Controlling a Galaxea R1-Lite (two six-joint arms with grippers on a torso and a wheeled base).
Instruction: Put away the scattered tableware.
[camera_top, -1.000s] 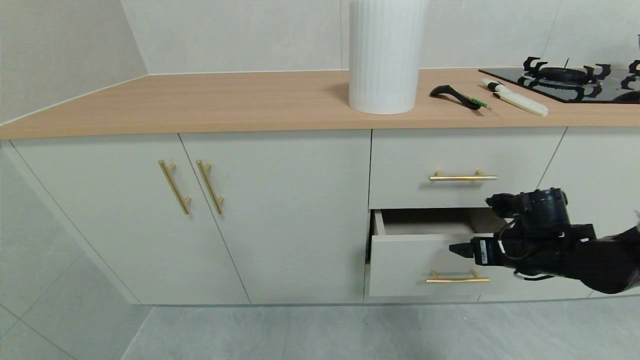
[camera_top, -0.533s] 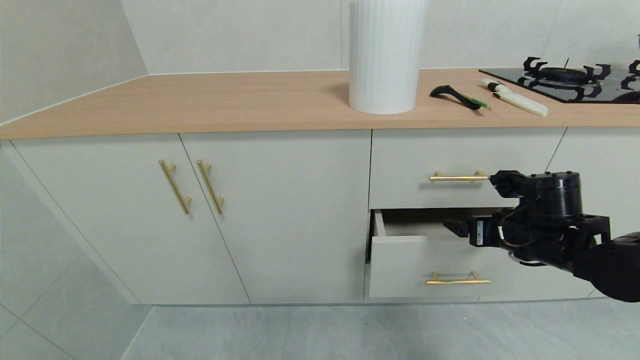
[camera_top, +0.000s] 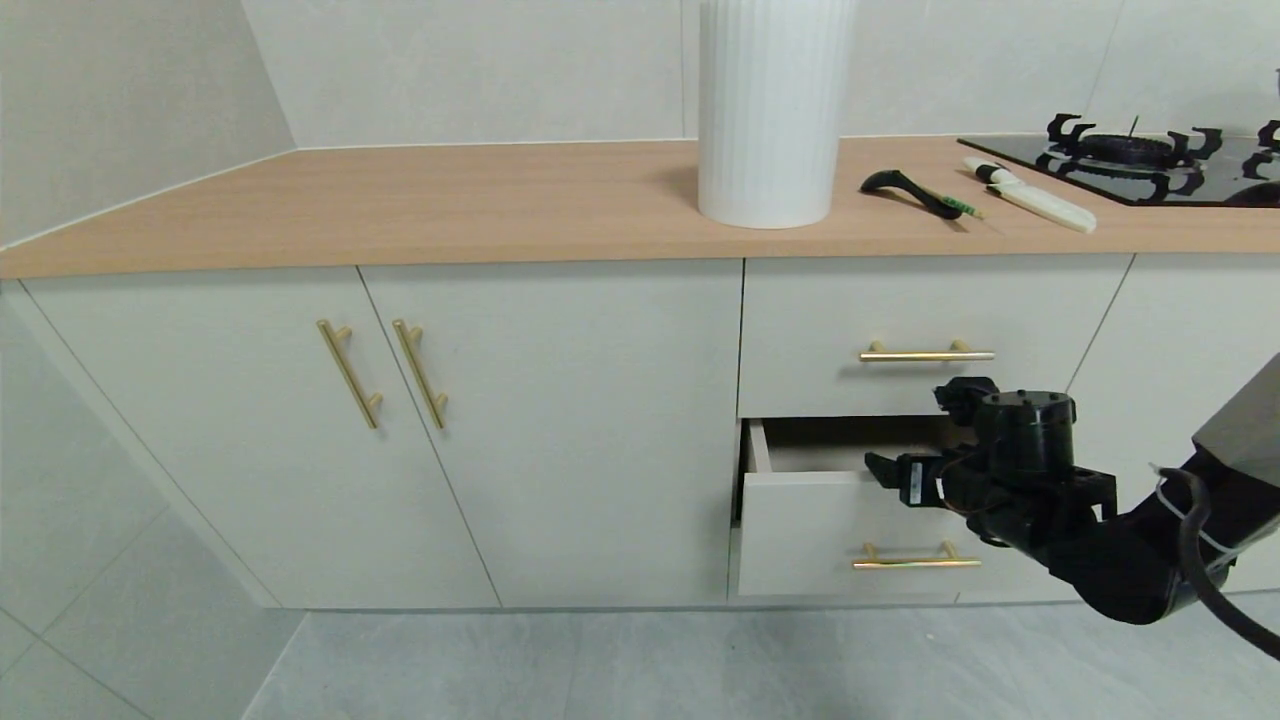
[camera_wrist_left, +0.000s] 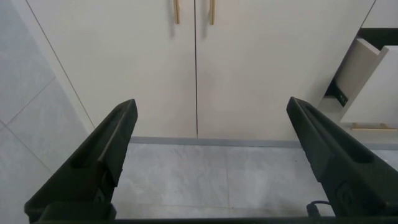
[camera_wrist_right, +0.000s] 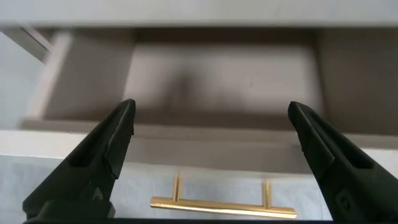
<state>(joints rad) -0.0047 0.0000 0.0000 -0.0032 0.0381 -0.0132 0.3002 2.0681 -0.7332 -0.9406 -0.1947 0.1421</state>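
The right gripper (camera_wrist_right: 210, 112), jaws spread and empty, hovers at the front lip of the lower drawer (camera_top: 800, 530), which is partly open. The likely step is to widen the opening: hook the lip squarely and pull straight out.

The black-handled utensil (camera_top: 905, 190) and white knife (camera_top: 1030, 198) lie on the tabletop (camera_top: 450, 205), at 12 o'clock of that gripper. The upper drawer front (camera_top: 925, 335) overhangs closely, so the room for moving lies toward 6 o'clock. The left gripper (camera_wrist_left: 211, 109) is spread and empty.

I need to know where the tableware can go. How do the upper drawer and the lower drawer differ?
The upper drawer is shut flush; the lower drawer is pulled partly out, its inside showing. The right gripper, open, is at the lower drawer's opening, not at the upper drawer. Both drawers have pale fronts with a horizontal gold bar to pull.
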